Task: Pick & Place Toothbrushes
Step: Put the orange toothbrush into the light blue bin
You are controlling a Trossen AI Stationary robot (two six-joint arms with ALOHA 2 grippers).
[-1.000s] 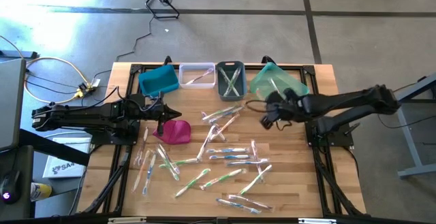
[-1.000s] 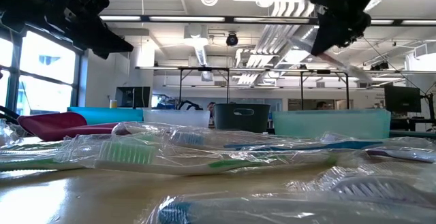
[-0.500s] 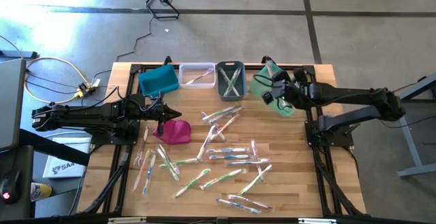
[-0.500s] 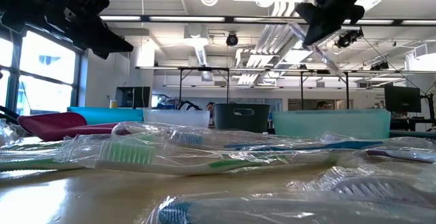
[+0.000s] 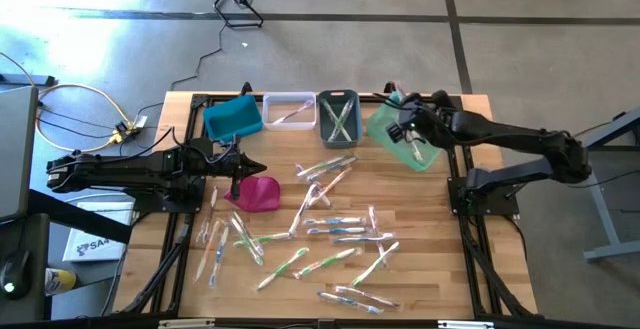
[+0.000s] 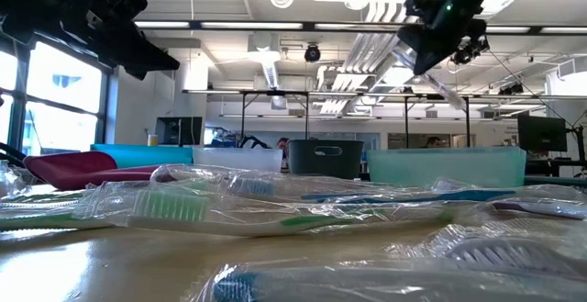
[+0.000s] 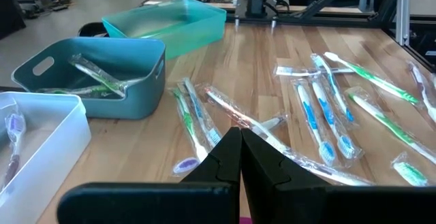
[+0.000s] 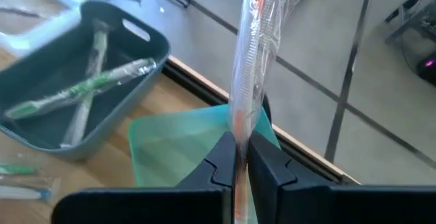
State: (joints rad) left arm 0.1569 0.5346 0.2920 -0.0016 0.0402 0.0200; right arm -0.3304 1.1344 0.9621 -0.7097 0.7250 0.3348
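Several wrapped toothbrushes (image 5: 330, 231) lie flat and scattered on the wooden table, also seen in the left wrist view (image 7: 320, 115). My right gripper (image 5: 405, 129) hovers over the teal bin (image 5: 385, 119) at the far right, shut on one toothbrush (image 8: 251, 54) in a clear wrapper with an orange handle. In the low view that toothbrush (image 6: 451, 89) slants down out of the right gripper (image 6: 426, 52). My left gripper (image 5: 240, 164) waits shut at the table's left, above the magenta pouch (image 5: 257, 193), holding nothing. My right gripper pinches the wrapped toothbrush between its two fingers partway along the handle (image 8: 236, 141). The fingers (image 8: 266, 169) lie across the stick. The toothbrush is lifted clear, tilted, above the teal bin (image 8: 177, 149), one end slanting down below the fingers.
Along the far edge stand a blue bin (image 5: 233, 117), a clear bin (image 5: 290, 109) and a grey bin (image 5: 338, 117) holding green toothbrushes (image 8: 82, 91). Loose toothbrushes cover the table's middle and near part.
My right gripper has swung toward the table's far edge, from beside the teal bin's near side to above the bin, turning as it went. It stays shut on the toothbrush, which travelled with it clear of the table.
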